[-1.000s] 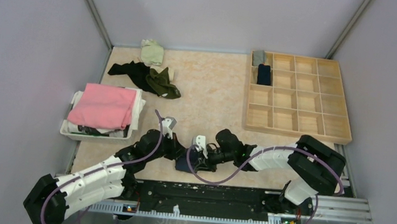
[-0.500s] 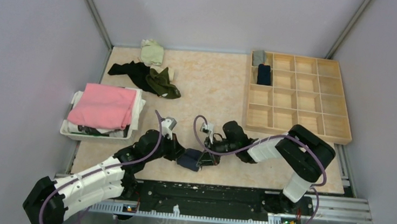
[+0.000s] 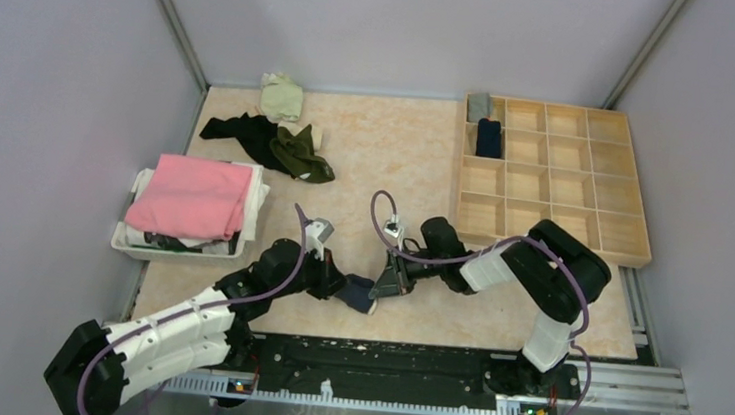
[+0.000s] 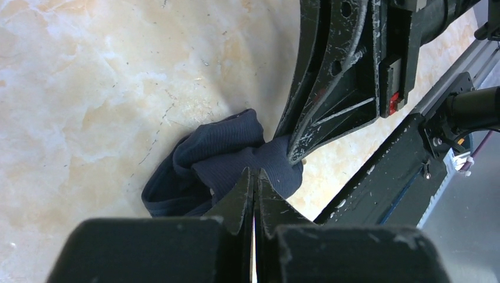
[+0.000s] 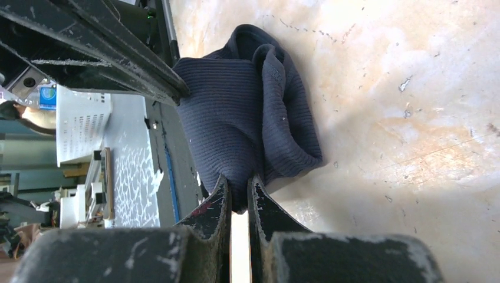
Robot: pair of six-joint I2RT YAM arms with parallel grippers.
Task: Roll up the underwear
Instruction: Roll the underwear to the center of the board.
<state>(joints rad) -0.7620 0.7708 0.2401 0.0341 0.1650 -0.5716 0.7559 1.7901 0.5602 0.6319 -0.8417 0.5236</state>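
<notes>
currently worked piece: navy underwear (image 3: pixel 359 293), a small bunched bundle of ribbed fabric lying on the table (image 3: pixel 398 160) near the front edge, between the two arms.
left gripper (image 3: pixel 341 288): comes at the bundle from the left. in its own wrist view the fingers are pressed flat together, with the tips (image 4: pixel 255 177) against the near edge of the cloth. whether a fold is caught between them cannot be told.
right gripper (image 3: pixel 382 284): comes in from the right. its fingers are nearly together, with only a thin slit between them, and the edge of the navy fabric is pinched in that slit (image 5: pixel 237 186).
grippers to each other: very near, on opposite sides of the bundle. the right one's tips touch the cloth just beside the left one's tips.
bundle shape: folded over on itself, with one thick rounded fold along the side (image 5: pixel 283 112). it looks loose, not a tight roll.
wooden tray (image 3: pixel 552 252): at the far right of the table, divided into compartments.
navy roll (image 3: pixel 488 138): in a compartment of the leftmost column, second from the back.
grey-green roll (image 3: pixel 479 106): in the back-left corner compartment.
dark pile (image 3: pixel 279 145): black and olive pieces heaped at the far left of the table.
pale green piece (image 3: pixel 281 97): just behind that pile.
white bin (image 3: pixel 125 237): at the left edge, with a folded pink cloth (image 3: pixel 189 197) on top.
</notes>
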